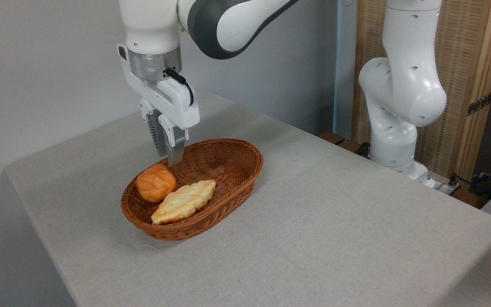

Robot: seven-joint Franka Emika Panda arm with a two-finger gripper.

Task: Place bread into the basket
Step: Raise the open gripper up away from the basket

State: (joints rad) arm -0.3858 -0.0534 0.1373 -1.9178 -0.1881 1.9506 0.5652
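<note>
The bread (156, 182), a small round golden-orange bun, lies inside the brown wicker basket (232, 198) at its left end. It rests against a paler braided loaf (183, 201) beside it. My gripper (167, 158) hangs just above the bun and the basket's far-left rim, fingers pointing down. Nothing is between the fingers, which stand a narrow gap apart and clear of the bun.
The basket sits on a grey cloth-covered table (313, 230) near its left half. The arm's white base column (392, 128) rises at the table's far right edge, in front of a wooden screen. Cables lie at the far right.
</note>
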